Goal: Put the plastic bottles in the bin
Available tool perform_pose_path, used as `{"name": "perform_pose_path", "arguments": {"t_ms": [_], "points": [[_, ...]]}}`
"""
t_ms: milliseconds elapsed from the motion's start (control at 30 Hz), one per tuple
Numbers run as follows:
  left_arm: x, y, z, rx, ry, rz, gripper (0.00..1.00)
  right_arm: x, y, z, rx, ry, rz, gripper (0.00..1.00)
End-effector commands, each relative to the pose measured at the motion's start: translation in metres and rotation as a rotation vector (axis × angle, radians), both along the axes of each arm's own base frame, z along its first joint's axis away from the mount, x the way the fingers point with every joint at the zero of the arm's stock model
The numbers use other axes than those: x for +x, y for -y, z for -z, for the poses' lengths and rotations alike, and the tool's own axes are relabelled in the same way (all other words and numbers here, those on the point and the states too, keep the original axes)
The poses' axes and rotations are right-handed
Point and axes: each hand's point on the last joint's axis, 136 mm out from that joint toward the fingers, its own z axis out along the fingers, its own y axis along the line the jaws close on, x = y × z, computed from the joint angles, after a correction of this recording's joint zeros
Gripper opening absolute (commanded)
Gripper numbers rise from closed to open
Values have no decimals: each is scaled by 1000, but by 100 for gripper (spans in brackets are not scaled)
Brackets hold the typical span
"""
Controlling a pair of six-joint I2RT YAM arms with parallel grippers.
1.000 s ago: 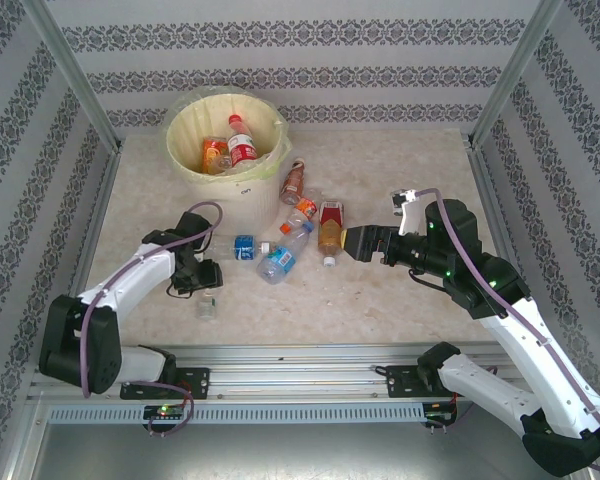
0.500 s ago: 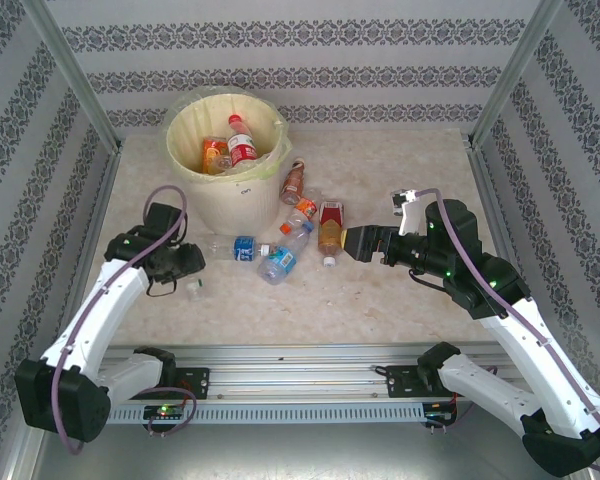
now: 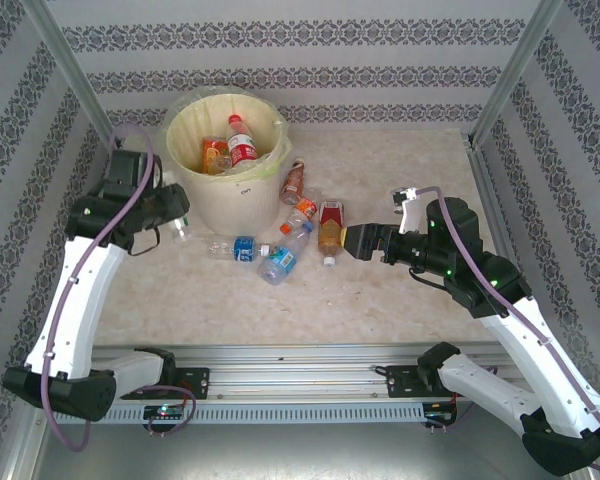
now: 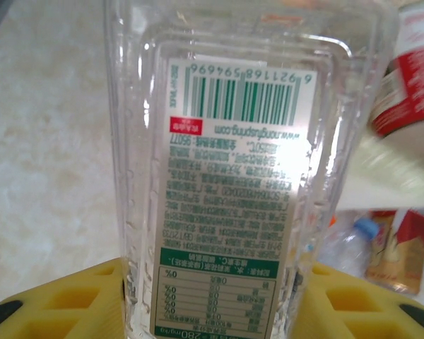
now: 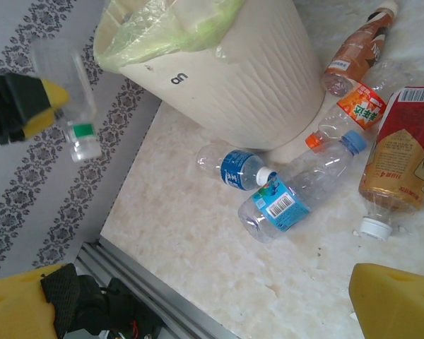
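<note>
- Clear plastic in the left pincer (image 3: 170, 212): its yellow pads (image 4: 71, 296) clamp a green-banded bottle (image 5: 74, 88), cap hanging down. It is lifted off the table (image 3: 400, 320) just left of the bin (image 3: 225, 200), not yet over the rim.
- The pale yellow, bag-lined bin stands at the back of the table. Two bottles show inside, an orange-labelled bottle (image 3: 215, 153) and a red-labelled bottle (image 3: 242, 140).
- Five bottles lie on the table in front and to the right of the bin's foot: a blue-labelled bottle (image 3: 238, 247), a blue-capped bottle (image 3: 283, 253), an orange-capped bottle (image 3: 302, 212), a brown bottle (image 3: 294, 180) and a squat tea bottle (image 3: 329, 228).
- The right pincer (image 3: 352, 242) stands wide and empty, high above the table. It touches no bottle.
- Tally, as a judgement: two in the bin, one on its way, five left, so the job looks under halfway.
- Hard to read, on the left: from the left wrist the green-banded bottle blocks most of the scene and covers the pad tips. From the right wrist that bottle is blurred.
- Hard to read, further right: the bin's near wall hides part of its floor, so more bottles may lie there. From the right wrist the tea bottle is cut off by the picture's edge.
</note>
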Motion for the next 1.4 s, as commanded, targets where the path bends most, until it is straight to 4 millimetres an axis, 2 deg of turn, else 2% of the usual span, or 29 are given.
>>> {"name": "perform_pose_path", "arguments": {"t_ms": [0, 233, 400, 500, 667, 833, 1000, 1133, 1233, 1367], "points": [[14, -5, -34, 31, 66, 15, 48, -4, -4, -19, 24, 50, -34, 98], [59, 13, -96, -28, 218, 69, 48, -5, -4, -24, 27, 57, -41, 98], [93, 27, -122, -43, 300, 137, 49, -6, -3, -25, 28, 58, -37, 98], [113, 35, -125, -29, 316, 190, 49, -7, -3, -23, 27, 55, -37, 98], [143, 44, -108, -4, 294, 246, 49, -7, -2, -21, 25, 50, -32, 98], [164, 52, -71, -22, 201, 274, 51, -7, -1, -18, 19, 41, -30, 98], [174, 59, -28, -60, 69, 282, 54, -6, -2, -14, 15, 27, -33, 98], [176, 60, -4, -85, -9, 262, 54, -5, -3, -11, 12, 24, -32, 98], [177, 61, 9, -105, -50, 250, 55, -5, -3, -8, 10, 17, -30, 98], [177, 60, 16, -113, -84, 233, 63, -5, -3, -7, 7, 15, -31, 98]]}}
